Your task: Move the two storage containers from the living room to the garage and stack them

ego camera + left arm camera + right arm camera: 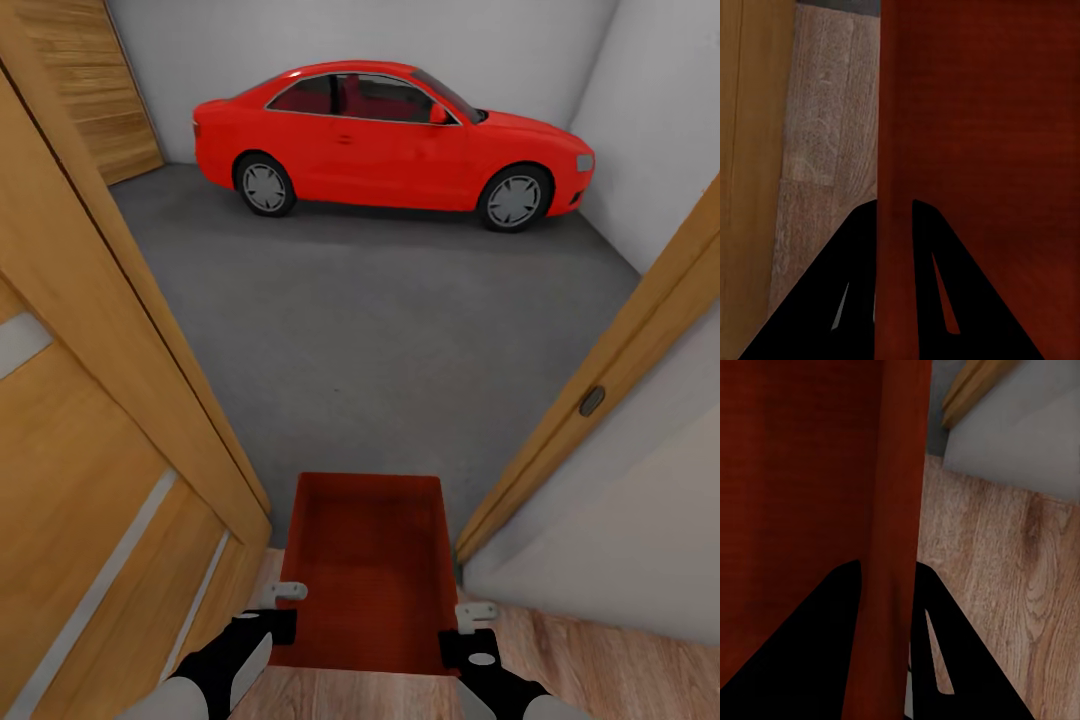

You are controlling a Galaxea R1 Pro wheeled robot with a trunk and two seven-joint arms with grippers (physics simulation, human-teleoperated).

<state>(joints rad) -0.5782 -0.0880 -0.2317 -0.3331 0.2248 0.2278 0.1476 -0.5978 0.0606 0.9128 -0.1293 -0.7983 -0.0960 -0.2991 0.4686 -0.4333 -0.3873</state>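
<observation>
One orange-red open-top storage container [366, 565] hangs between my two arms in the doorway, its far end over the threshold of the garage. My left gripper [287, 597] is shut on the container's left wall; in the left wrist view its dark fingers [855, 255] straddle that thin wall [975, 150]. My right gripper [473, 615] is shut on the right wall, and its fingers [937, 622] sit either side of the wall [810, 472]. Ahead lies the garage's dark grey floor [380, 320].
A red car [390, 140] stands across the far end of the garage. An open wooden door [90, 450] flanks me closely on the left, a wooden door frame [610, 370] and white wall [630, 530] on the right. Light wood planks [590, 655] lie underfoot.
</observation>
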